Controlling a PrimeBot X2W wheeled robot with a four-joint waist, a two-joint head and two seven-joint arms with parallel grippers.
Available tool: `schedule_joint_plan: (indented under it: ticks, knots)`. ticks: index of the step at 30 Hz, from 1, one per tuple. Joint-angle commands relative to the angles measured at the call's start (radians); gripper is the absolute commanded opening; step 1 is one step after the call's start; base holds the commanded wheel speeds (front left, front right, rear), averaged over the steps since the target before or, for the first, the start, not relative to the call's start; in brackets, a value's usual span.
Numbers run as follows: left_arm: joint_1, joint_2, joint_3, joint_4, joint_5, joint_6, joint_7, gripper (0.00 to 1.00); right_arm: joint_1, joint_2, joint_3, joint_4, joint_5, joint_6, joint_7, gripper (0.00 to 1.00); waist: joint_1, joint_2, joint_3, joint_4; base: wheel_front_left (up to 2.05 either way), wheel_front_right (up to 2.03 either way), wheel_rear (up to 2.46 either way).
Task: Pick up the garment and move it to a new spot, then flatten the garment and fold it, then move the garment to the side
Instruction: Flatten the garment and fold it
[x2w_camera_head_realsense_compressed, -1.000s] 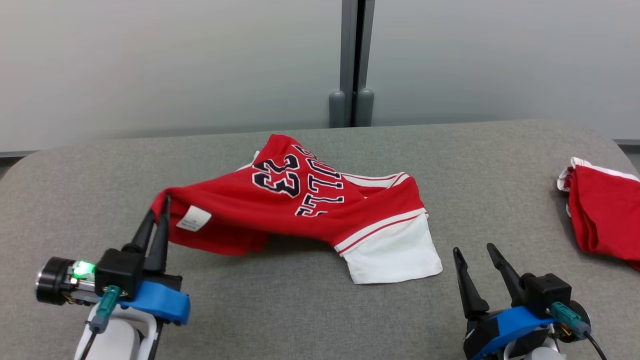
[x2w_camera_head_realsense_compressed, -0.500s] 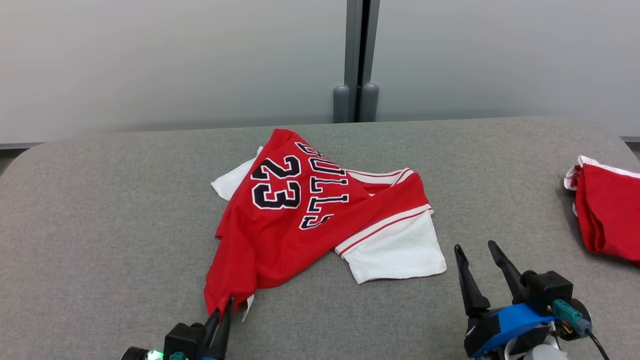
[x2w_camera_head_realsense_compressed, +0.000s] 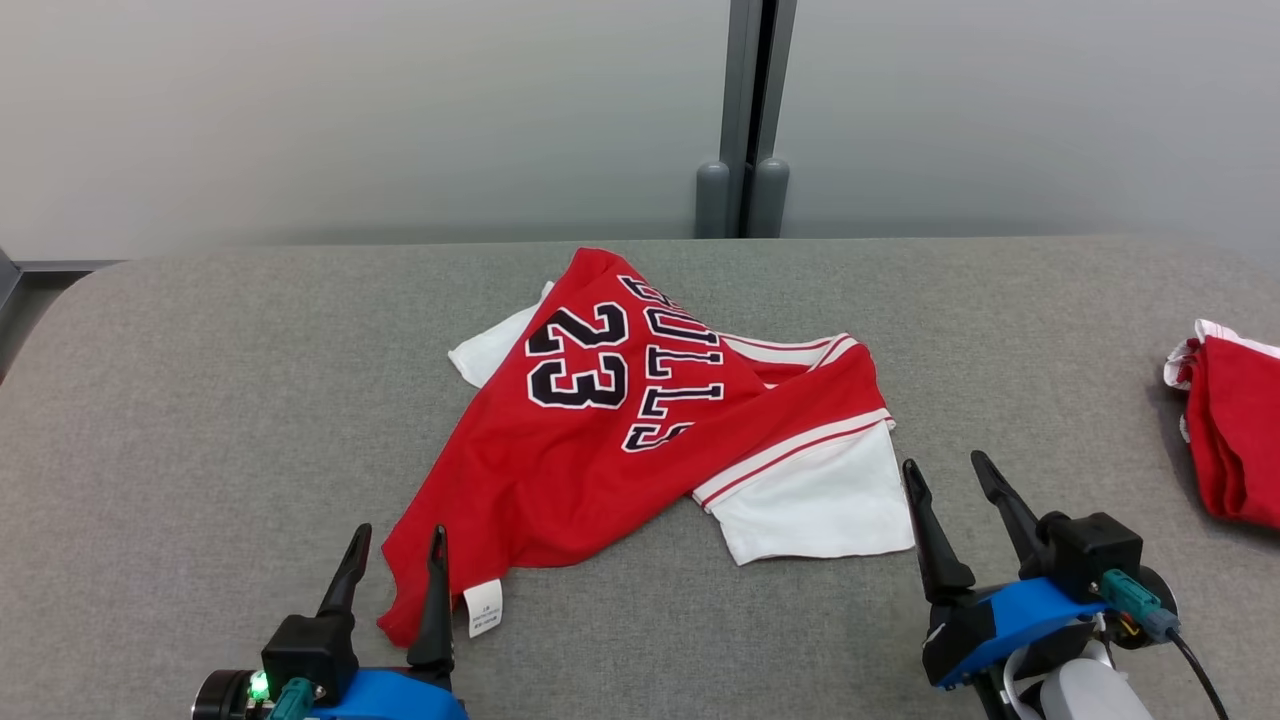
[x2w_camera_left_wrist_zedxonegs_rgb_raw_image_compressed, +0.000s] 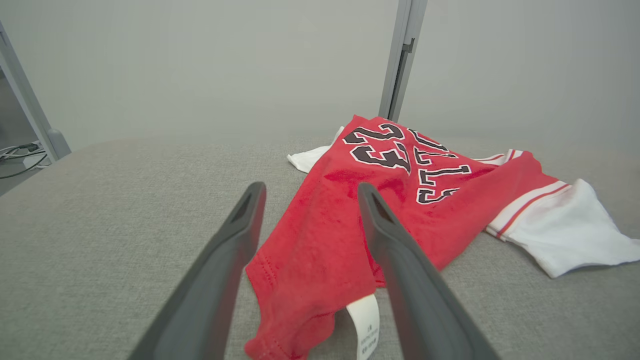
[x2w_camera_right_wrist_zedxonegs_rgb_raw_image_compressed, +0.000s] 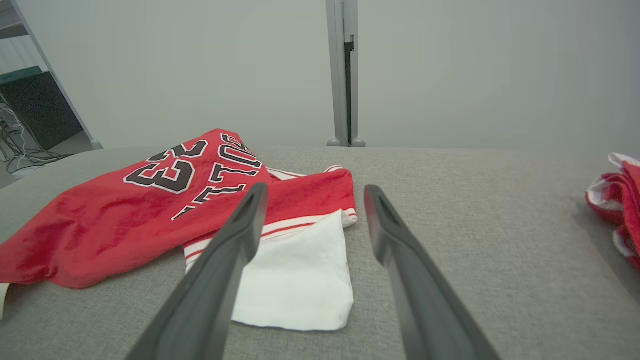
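Grey woven fabric is covering the round-cornered table (x2w_camera_head_realsense_compressed: 200, 400), and the crumpled red jersey garment (x2w_camera_head_realsense_compressed: 560, 470) with white sleeves and a black-and-white 23 is lying at its middle. The left end effector (x2w_camera_head_realsense_compressed: 400, 532) is standing with fingers spread apart on either side of the garment's near corner, beside a small white label (x2w_camera_head_realsense_compressed: 484, 606), gripping nothing. The right end effector (x2w_camera_head_realsense_compressed: 943, 462) is likewise gaping empty, just beside the white sleeve (x2w_camera_head_realsense_compressed: 815, 500). A second red-and-white bundled cloth (x2w_camera_head_realsense_compressed: 1235, 440) is resting at the table's right edge.
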Motion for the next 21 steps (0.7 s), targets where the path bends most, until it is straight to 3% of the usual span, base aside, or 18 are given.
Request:
schedule_joint_plan:
  ticks: [1,10,21]
  knots:
    - [-0.009,-0.001,0.013,0.003,0.001,0.003,-0.003,1.0,-0.016,-0.003,0.001,0.005,-0.008,0.0,-0.003,1.0,0.0,0.0,0.003,0.003,0.0,0.0,0.0]
    - [-0.039,-0.014,0.014,0.021,-0.017,-0.002,-0.003,1.0,-0.046,-0.003,-0.024,0.073,-0.057,0.0,-0.003,1.0,0.0,0.0,0.04,0.045,0.0,0.0,0.0]
    - [-0.06,-0.015,-0.057,0.011,-0.069,0.021,-0.003,1.0,-0.105,-0.003,-0.19,0.285,-0.186,0.0,-0.003,1.0,0.0,0.0,0.092,0.14,0.0,0.0,0.0]
